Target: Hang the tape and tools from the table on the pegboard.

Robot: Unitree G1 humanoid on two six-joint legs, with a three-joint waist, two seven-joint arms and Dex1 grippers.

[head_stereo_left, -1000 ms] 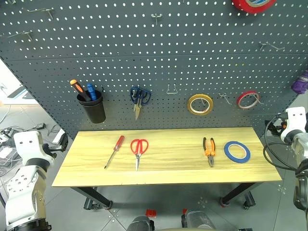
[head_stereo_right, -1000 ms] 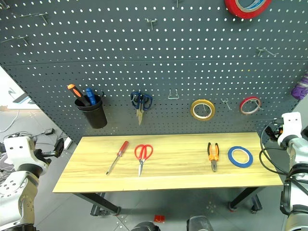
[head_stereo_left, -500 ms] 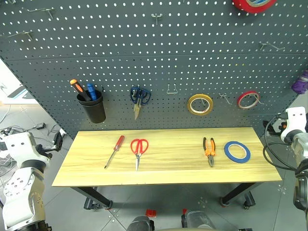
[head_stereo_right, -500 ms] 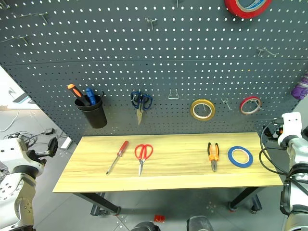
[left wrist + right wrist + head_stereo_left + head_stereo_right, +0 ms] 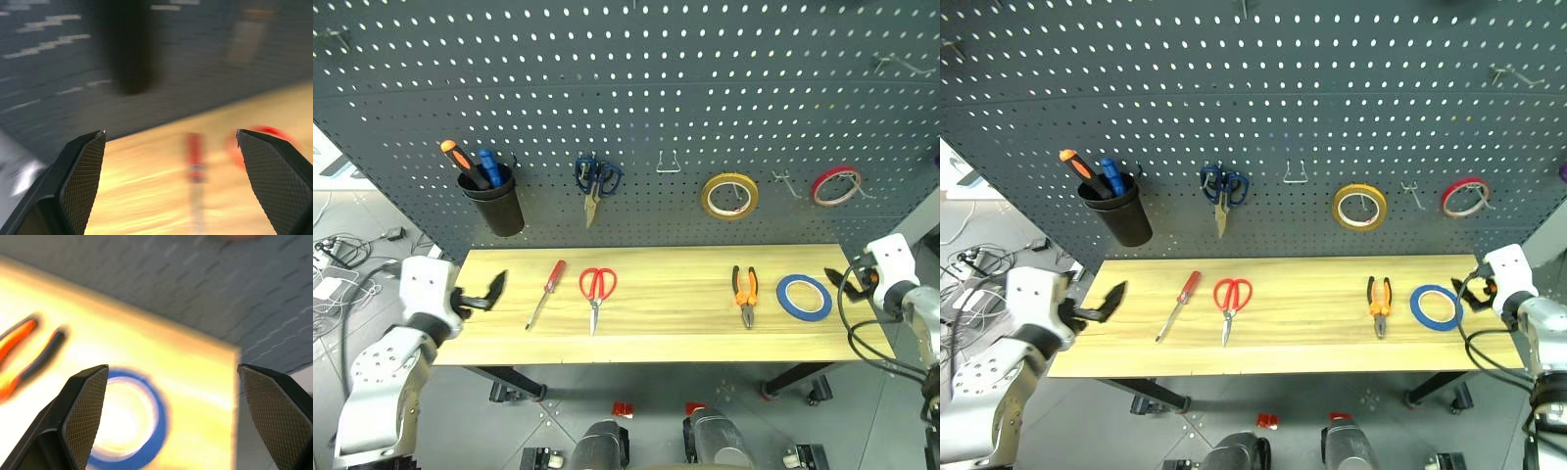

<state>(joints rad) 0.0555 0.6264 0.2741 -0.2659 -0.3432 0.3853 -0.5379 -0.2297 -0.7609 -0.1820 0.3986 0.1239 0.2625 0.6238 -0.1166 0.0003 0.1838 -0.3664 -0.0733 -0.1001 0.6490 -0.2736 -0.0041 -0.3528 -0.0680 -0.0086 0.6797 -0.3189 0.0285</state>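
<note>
Both arms have swung inward since a second ago, and my head camera has tipped down, so the whole scene sits differently in frame. From the left eye view I see the left gripper [image 5: 494, 290] at the left end of the table [image 5: 656, 343], fingers apart, near the screwdriver [image 5: 546, 294] but not touching it. Along the table lie the red-handled scissors [image 5: 596, 295], the pliers [image 5: 744, 295] and the blue tape [image 5: 804, 297], all flat and apart from each other. My right gripper [image 5: 840, 281] hangs just beside the tape, at the right end. Behind stands the pegboard [image 5: 636, 108], carrying a black cup [image 5: 495, 204], blue-handled scissors [image 5: 595, 182], a yellow roll [image 5: 728, 196] and a red roll [image 5: 835, 185].

My left wrist view looks between spread fingers at the blurred screwdriver and the scissors.

My right wrist view shows spread fingers over the tape, pliers beside it.
</note>
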